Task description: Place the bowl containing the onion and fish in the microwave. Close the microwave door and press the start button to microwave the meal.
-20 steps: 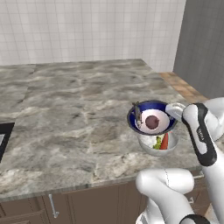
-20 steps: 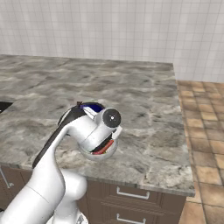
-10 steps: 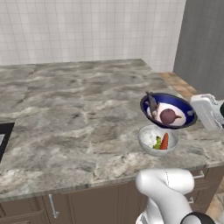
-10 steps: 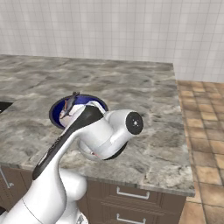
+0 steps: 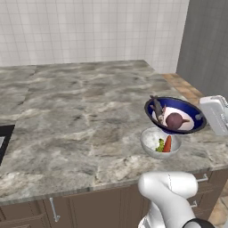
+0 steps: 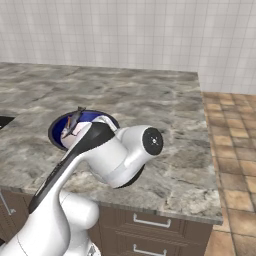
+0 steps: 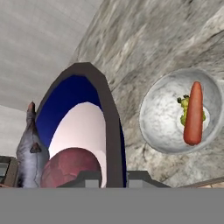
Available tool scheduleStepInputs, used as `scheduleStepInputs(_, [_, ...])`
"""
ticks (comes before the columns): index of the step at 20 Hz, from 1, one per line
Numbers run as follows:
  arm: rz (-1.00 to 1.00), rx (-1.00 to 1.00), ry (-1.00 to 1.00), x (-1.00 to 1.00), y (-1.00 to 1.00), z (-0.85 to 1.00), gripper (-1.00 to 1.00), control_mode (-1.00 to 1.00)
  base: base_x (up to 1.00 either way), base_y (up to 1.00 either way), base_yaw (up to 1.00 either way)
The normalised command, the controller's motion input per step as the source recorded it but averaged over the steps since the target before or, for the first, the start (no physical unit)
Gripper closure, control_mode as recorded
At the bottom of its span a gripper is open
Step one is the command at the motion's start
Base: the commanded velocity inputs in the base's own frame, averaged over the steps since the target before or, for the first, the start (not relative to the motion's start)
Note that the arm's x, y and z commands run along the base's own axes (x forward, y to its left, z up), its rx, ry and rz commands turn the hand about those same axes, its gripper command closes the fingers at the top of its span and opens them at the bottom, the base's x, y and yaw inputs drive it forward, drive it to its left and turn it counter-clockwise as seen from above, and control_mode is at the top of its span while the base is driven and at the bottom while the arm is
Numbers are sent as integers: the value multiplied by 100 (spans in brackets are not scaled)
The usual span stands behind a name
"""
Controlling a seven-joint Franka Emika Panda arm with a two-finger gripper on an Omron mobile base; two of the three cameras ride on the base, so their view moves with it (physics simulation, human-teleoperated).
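white bowl [image 5: 153, 139] – carrot [image 5: 167, 144], greens [image 5: 160, 145] – on marble counter [image 5: 80, 120]

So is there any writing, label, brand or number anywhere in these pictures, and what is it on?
None: no readable text in any view.
The blue bowl, held by its rim in the gripper, is plain.
The white bowl of vegetables is plain.
The marble counter, tiled wall and drawers bear no marks.
The robot arm shows no logo.
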Motion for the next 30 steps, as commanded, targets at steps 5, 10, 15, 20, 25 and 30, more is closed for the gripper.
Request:
scheduleStepInputs(5, [0,0,0,0,0,0,100,-100,0,0,0])
scheduleStepInputs(10, [0,0,0,0,0,0,100,-100,0,0,0])
scheduleStepInputs(15, [4,0,0,-36,3,-14,100,-100,0,0,0])
scheduleStepInputs(20, [9,-4,0,-68,12,-25,100,-100,0,0,0])
scheduleStepInputs(25, [8,-1,1,19,23,-5,100,-100,0,0,0])
scheduleStepInputs(30, [0,0,1,60,0,3,100,-100,0,0,0])
